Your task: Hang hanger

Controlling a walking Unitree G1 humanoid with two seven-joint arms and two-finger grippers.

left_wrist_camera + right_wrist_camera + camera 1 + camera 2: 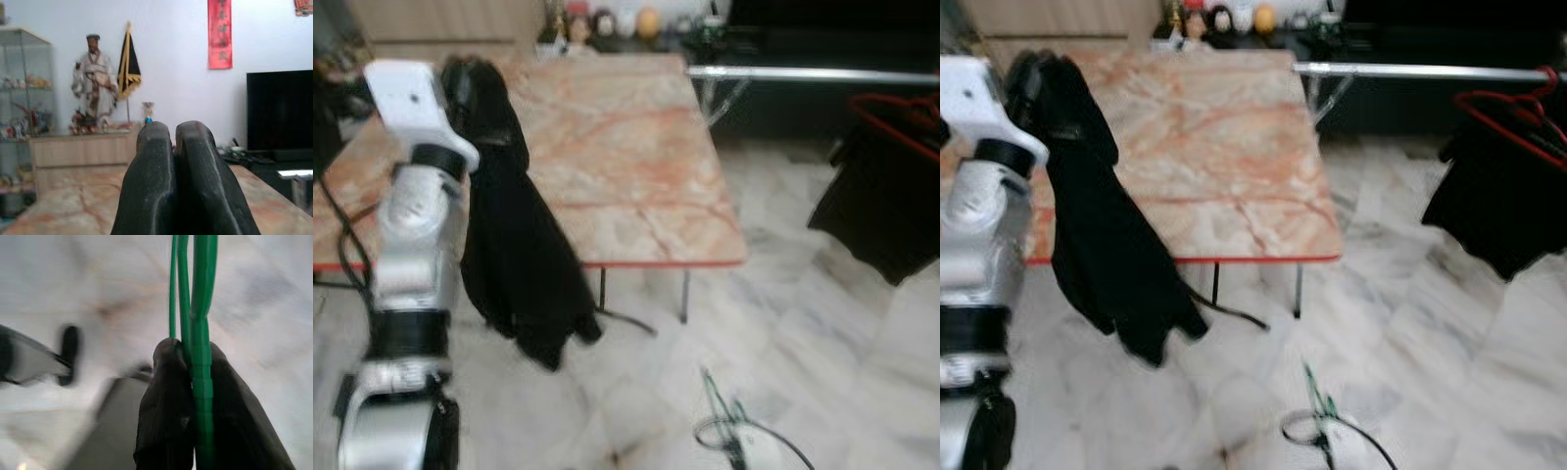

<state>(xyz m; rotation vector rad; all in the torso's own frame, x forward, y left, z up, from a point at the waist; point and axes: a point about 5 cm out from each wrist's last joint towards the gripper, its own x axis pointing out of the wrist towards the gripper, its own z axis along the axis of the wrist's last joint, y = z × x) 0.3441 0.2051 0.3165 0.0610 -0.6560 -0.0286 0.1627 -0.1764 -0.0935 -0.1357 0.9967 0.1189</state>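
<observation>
Clamped between your right gripper's (195,382) fingers sits the green hanger (201,333); left gripper (175,147) is closed on a black garment. Rail (1420,70) lies well beyond: a thin wire grip may twist loose.

Both head eyes look forward and down over the marble table (626,147) and pale floor (1449,372), sharing them. Left wrist camera faces level across the room at a statue (94,83); right wrist camera stares closely downward.
</observation>
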